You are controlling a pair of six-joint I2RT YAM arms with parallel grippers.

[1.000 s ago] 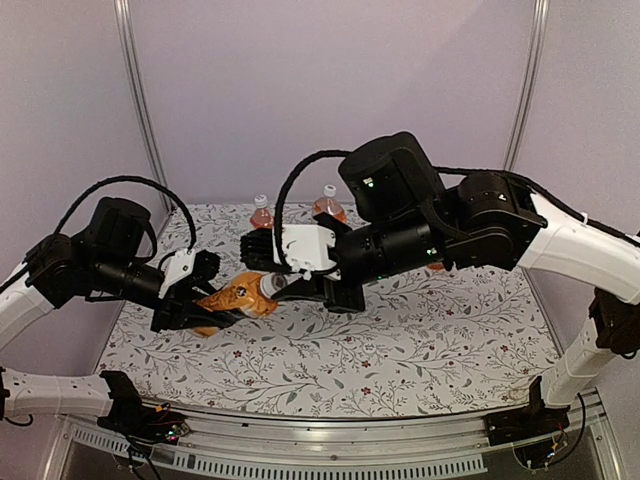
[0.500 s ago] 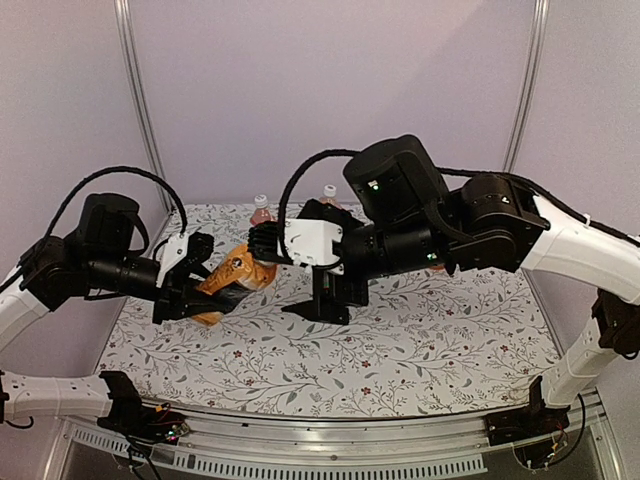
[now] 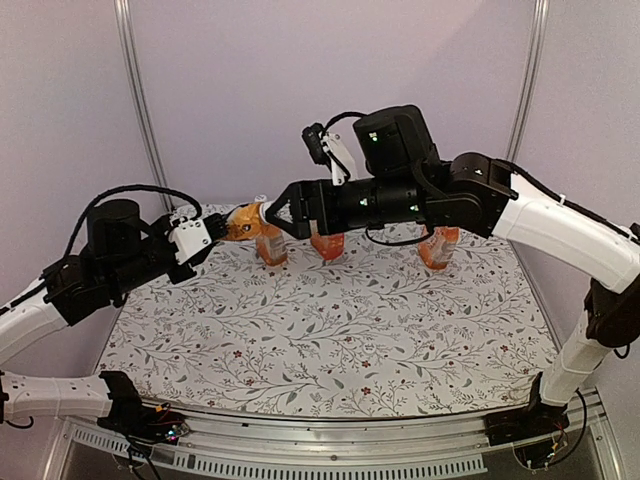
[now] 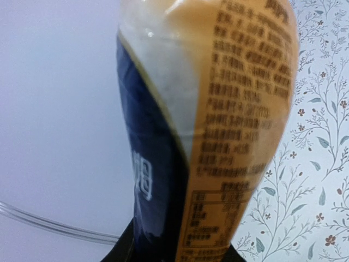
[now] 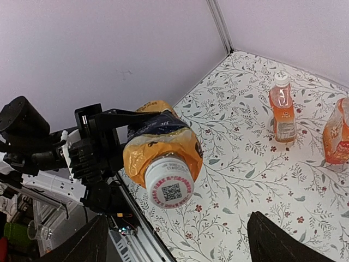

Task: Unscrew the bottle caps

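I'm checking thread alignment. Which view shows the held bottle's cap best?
The right wrist view: the cap faces the camera squarely, whole and unobstructed. In the top external view it is small but visible at the end of the held bottle. The left wrist view shows only that bottle's label, no cap.

The held bottle [image 4: 229,136] overruns the left wrist view's top and bottom edges, its print blurred. From above, the right arm [image 3: 470,195] hides the tops of two of the standing bottles [image 3: 438,250].
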